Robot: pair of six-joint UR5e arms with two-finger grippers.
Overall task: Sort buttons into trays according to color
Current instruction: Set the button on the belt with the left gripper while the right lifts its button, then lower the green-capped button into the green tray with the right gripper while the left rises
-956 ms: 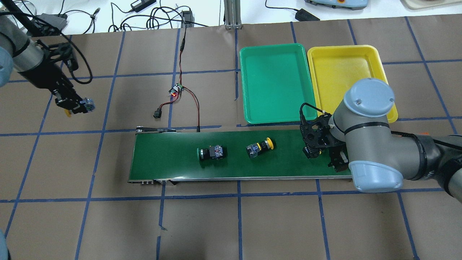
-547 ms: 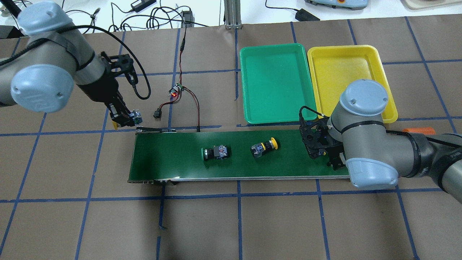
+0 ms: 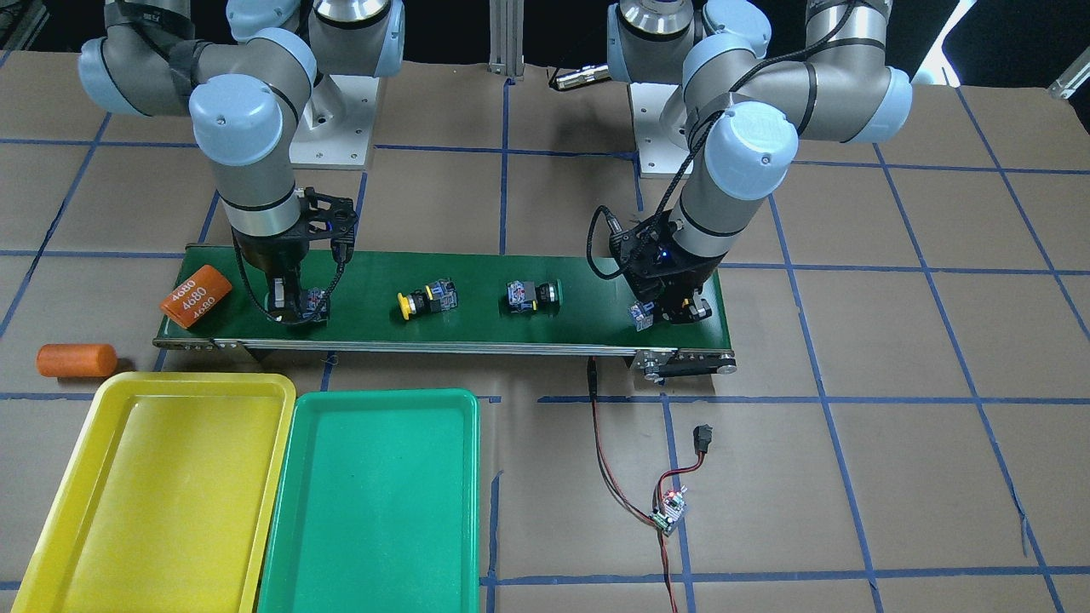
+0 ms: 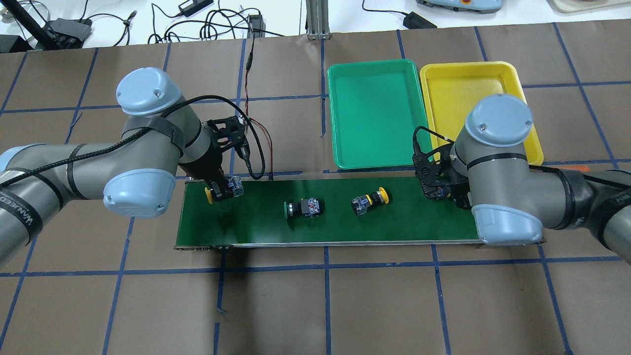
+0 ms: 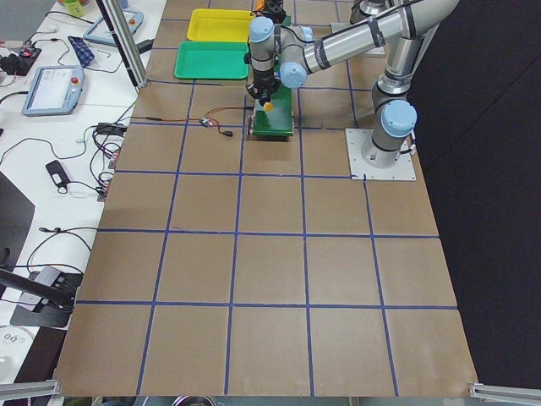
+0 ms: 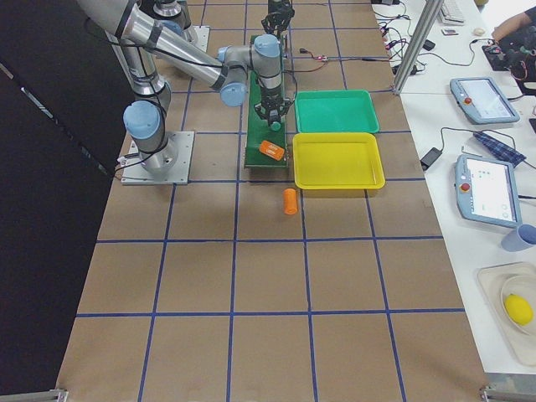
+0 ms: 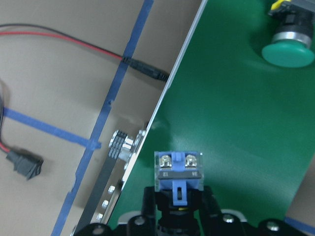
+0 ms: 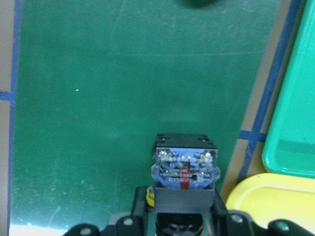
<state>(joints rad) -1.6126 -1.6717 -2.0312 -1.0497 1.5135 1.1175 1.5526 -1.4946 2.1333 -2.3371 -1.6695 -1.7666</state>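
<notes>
My left gripper [image 4: 220,192] is shut on a yellow-capped button [image 4: 211,194], held just above the left end of the dark green belt [image 4: 325,227]; its blue contact block [image 7: 178,169] faces the wrist camera. My right gripper [image 4: 442,193] is shut on another button [image 8: 184,167] over the belt's right end, with the cap hidden. A green button [image 4: 301,208] and a yellow button [image 4: 369,201] lie on their sides mid-belt. The green tray [image 4: 374,113] and yellow tray [image 4: 468,93] sit side by side beyond the belt, both bare.
An orange cylinder marked 4680 [image 3: 196,295] lies on the belt's end by my right gripper, and another [image 3: 77,359] lies on the table beside the yellow tray. Red-black wires and a small circuit board [image 4: 241,123] lie behind the belt's left end.
My left arm swung in from the far left with the yellow button to above the belt's left end. Both loose buttons drifted right along the belt. My right gripper shifted slightly toward the trays.
</notes>
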